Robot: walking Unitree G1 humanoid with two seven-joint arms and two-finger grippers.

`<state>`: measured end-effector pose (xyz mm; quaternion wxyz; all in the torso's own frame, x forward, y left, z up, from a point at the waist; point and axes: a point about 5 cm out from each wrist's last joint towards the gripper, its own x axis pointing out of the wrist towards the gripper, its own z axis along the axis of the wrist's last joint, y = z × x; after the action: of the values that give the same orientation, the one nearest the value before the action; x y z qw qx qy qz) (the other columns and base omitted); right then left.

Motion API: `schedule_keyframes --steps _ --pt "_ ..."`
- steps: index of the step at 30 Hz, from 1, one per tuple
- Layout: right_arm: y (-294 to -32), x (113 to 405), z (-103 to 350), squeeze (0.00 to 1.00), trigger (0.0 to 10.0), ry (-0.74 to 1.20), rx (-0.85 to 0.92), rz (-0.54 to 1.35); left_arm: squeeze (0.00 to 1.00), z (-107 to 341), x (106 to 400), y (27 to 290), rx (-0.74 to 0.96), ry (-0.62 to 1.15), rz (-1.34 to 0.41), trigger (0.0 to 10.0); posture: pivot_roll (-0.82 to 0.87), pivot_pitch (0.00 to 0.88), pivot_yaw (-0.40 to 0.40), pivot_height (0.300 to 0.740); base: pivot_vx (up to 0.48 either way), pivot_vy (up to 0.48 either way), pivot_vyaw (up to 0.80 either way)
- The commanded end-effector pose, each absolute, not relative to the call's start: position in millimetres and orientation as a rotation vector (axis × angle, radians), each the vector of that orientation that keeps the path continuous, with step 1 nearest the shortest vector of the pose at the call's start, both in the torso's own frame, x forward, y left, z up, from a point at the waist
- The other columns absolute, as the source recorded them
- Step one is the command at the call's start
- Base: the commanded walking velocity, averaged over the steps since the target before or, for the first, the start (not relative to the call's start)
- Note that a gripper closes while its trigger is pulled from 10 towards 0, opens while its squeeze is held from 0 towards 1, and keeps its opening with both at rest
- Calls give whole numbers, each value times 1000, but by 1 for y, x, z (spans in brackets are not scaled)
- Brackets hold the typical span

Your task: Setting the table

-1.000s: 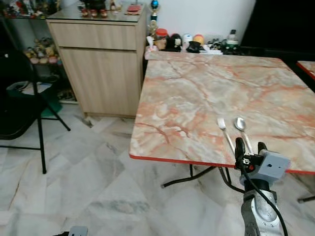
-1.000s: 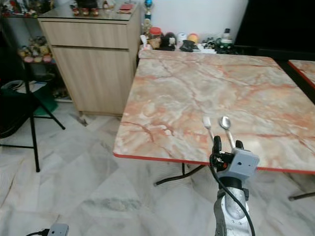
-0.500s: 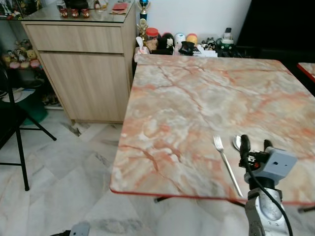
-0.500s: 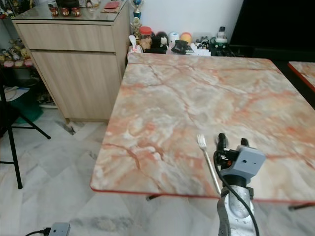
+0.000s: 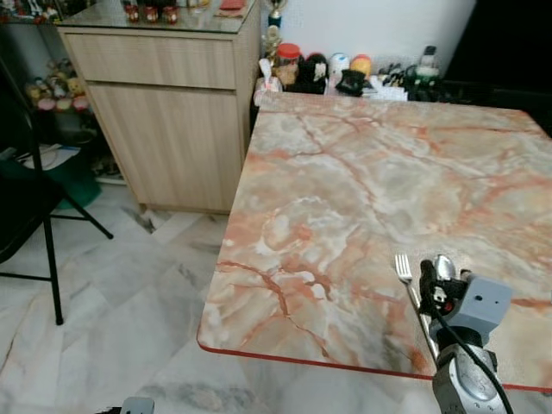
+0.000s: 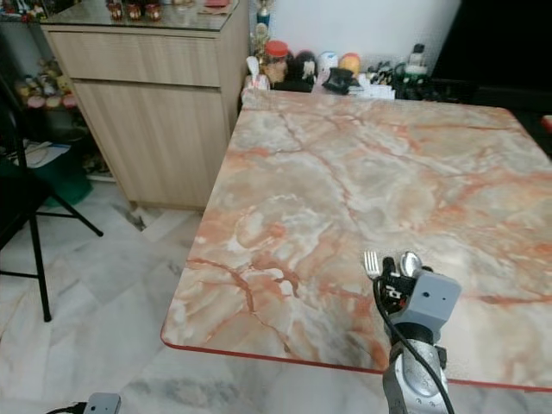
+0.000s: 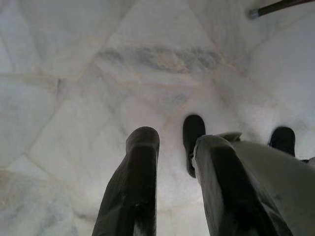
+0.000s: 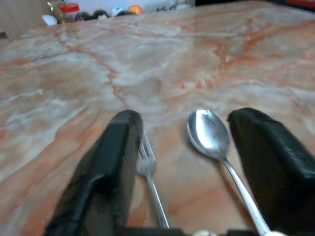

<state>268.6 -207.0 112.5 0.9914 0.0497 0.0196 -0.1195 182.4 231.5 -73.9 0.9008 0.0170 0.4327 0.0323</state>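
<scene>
A silver fork (image 5: 403,268) and a silver spoon (image 5: 444,266) lie side by side on the marbled pink table (image 5: 345,190), close to its front right edge. My right gripper (image 8: 189,118) hovers low over their handles, open; one black finger (image 8: 106,172) stands beside the fork (image 8: 147,167), the other finger (image 8: 270,157) outside the spoon (image 8: 209,130). Neither finger presses on the cutlery. My left gripper (image 7: 174,142) hangs low over the pale tiled floor, its fingers apart with nothing between them.
A wooden cabinet (image 5: 172,112) stands left of the table. A black folding chair (image 5: 26,207) is further left. Jars and small figurines (image 5: 345,73) crowd the wall behind the table's far edge. The table's red rim (image 5: 302,355) runs just ahead of me.
The camera has swung and come closer to the table. My right gripper has gone forward from the table's edge to over the fork and spoon handles. The cutlery lies on the table as before.
</scene>
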Motion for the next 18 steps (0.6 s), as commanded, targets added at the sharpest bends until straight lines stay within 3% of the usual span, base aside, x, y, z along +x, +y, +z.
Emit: schedule_keyframes --steps 1,2,3,4,5,18 --pt "-208 267 113 1000 10000 65 120 -231 0 -78 173 232 41 930 62 10000 48 130 -20 740 0 0 0" --pt "-209 270 112 1000 10000 97 102 -237 0 -78 173 232 41 930 63 10000 45 128 -21 740 0 0 0" --pt "-210 272 111 737 10000 115 94 -235 0 -79 173 232 40 930 62 10000 46 127 -20 740 0 0 0" --pt "-210 273 111 737 10000 136 89 -230 0 -79 173 232 40 931 60 10000 46 127 -20 740 0 0 0" --pt "-210 277 112 0 10000 150 86 -223 0 -79 173 231 40 932 58 10000 46 127 -20 740 0 0 0" --pt "-197 302 110 0 10000 286 106 -45 0 -79 173 230 58 934 39 10000 60 106 -26 740 0 0 0"
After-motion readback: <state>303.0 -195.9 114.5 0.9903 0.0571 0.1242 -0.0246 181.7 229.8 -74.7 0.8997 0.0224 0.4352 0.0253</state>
